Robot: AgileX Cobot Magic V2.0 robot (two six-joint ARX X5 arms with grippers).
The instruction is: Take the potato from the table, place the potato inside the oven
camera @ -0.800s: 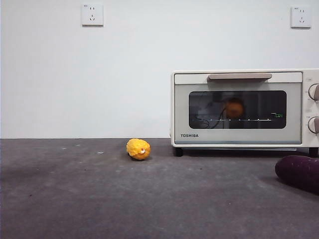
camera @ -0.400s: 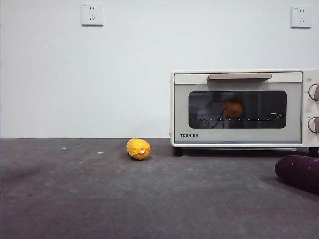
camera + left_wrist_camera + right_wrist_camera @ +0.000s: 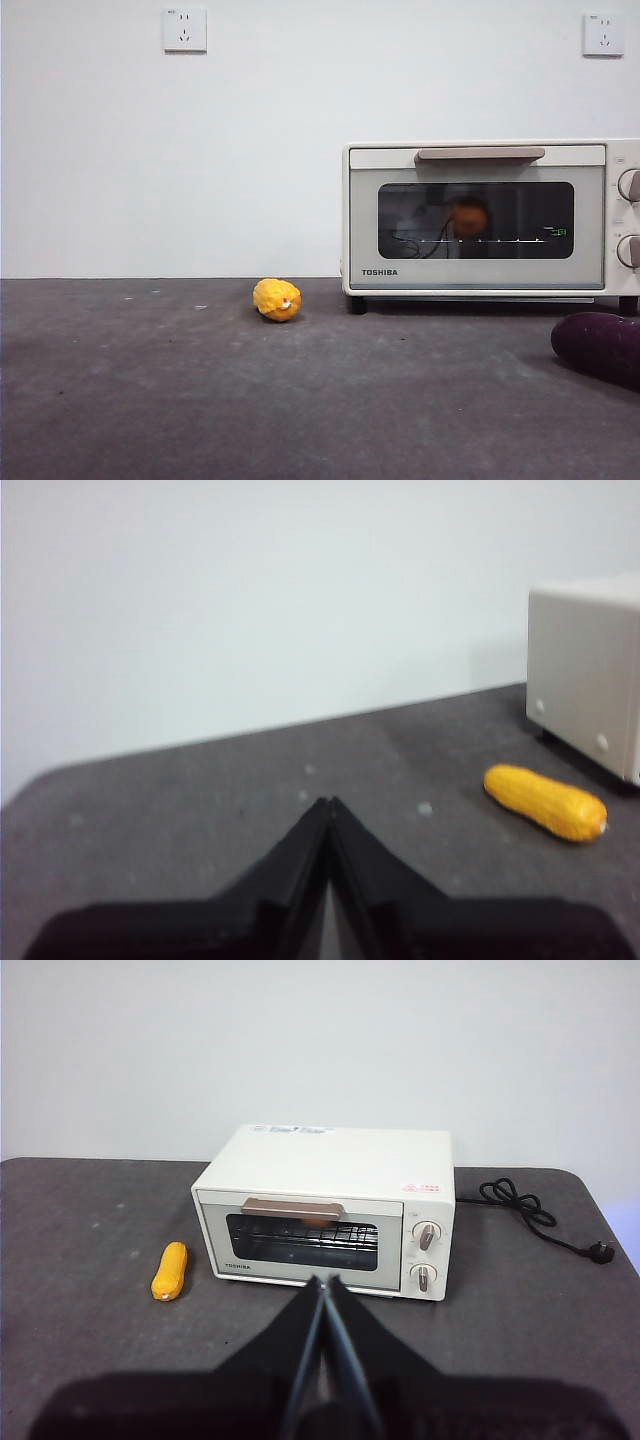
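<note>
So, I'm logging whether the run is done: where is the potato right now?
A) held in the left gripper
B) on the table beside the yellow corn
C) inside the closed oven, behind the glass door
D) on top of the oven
C: the potato shows as an orange round shape through the dark window of the shut oven; both grippers are shut and empty.
</note>
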